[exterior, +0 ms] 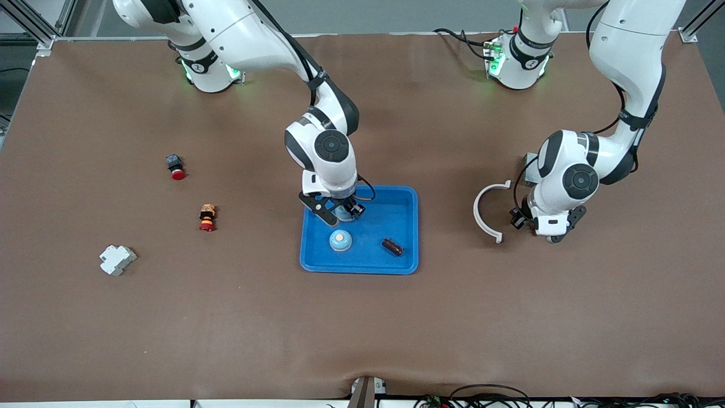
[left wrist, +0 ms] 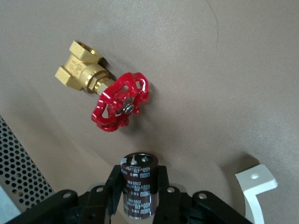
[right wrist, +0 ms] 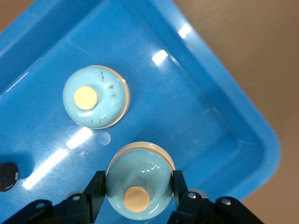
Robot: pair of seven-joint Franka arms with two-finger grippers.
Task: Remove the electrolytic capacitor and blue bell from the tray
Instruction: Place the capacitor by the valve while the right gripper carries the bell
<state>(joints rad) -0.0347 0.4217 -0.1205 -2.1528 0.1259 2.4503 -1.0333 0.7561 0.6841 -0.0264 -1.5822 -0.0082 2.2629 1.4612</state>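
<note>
My right gripper [right wrist: 138, 186] clamps one blue bell [right wrist: 138, 181] inside the tray [exterior: 405, 198] for lifting out, a second bell [exterior: 340, 241] beside it, while my left gripper [left wrist: 138, 196] grips a capacitor [left wrist: 138, 184] outside the tray, near the brass valve [left wrist: 105, 88].

A white curved piece [exterior: 498, 234] lies on the brown bench [exterior: 226, 317]. A gold valve with a red wheel [left wrist: 108, 91] lies near it. Toward the right arm's end are a red button [exterior: 175, 168], a small red and black part [exterior: 207, 217] and a white block [exterior: 117, 259].
</note>
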